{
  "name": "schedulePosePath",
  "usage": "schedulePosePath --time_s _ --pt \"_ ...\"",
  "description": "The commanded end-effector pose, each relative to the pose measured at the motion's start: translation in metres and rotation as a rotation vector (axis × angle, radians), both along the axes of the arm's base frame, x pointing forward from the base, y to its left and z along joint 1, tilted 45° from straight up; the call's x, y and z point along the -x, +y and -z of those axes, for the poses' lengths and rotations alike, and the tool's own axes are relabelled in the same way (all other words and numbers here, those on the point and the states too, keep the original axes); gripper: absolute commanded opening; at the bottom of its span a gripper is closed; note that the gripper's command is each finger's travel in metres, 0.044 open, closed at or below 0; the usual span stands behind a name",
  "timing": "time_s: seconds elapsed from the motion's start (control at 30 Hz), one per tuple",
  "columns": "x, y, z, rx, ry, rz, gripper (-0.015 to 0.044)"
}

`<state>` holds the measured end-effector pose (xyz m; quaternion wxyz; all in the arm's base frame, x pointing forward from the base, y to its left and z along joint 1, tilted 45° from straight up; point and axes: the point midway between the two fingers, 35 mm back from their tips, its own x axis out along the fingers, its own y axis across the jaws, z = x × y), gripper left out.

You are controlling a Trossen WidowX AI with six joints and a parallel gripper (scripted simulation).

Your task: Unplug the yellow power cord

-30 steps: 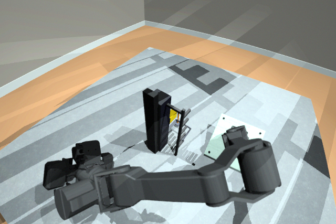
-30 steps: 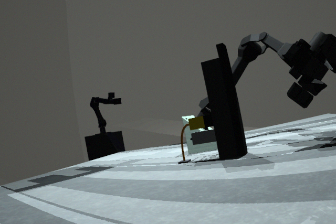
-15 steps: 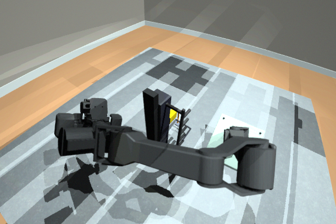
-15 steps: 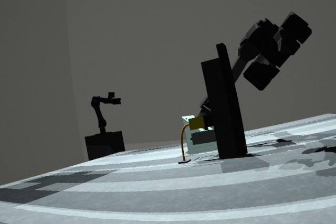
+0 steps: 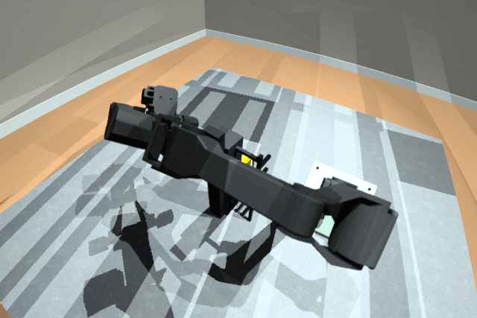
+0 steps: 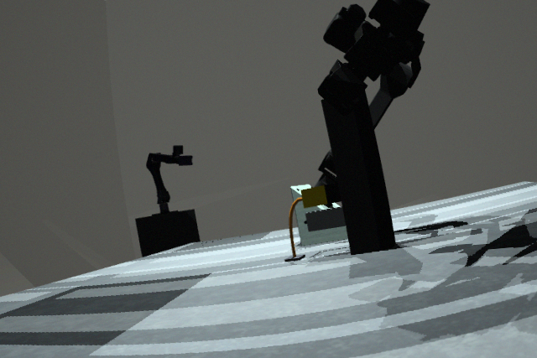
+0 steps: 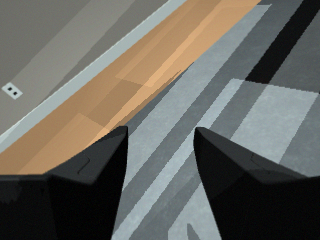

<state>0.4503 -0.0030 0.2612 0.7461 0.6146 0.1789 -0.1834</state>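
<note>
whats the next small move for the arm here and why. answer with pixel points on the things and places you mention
I'd probably swing the gripper (image 7: 161, 135) round toward the yellow plug (image 5: 245, 159) (image 6: 314, 196), keeping the fingers apart: the plug sits low beside the upright black block (image 6: 362, 180), the gripper is up above that block, and the wrist view shows only carpet, wooden floor and wall past the parted fingers, no plug.

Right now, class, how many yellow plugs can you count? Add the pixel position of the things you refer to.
1. The yellow plug (image 5: 245, 159) (image 6: 314, 196) is beside the tall dark block (image 5: 216, 202) (image 6: 360, 180), an orange cord (image 6: 290, 224) curving down from it. The arm (image 5: 265, 195) (image 6: 372, 49) and block could hide others.
</note>
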Motion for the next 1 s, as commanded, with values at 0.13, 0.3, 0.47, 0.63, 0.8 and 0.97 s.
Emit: schedulePosePath --time_s 0.13,0.3,0.47,0.63,0.8,0.97 --pt "-0.006 -0.052 0.011 -0.010 0.048 0.035 0.0160" --pt "0.002 -0.065 0.043 -0.024 0.165 -0.001 0.0160" --pt "0.036 -0.072 0.113 -0.131 0.431 -0.061 0.0160" --pt "0.084 -0.071 0.169 -0.307 0.683 -0.117 0.0160" --pt "0.144 -0.059 0.205 -0.596 0.928 -0.163 0.0160" --pt "0.187 -0.043 0.212 -0.898 1.076 -0.176 0.0160"
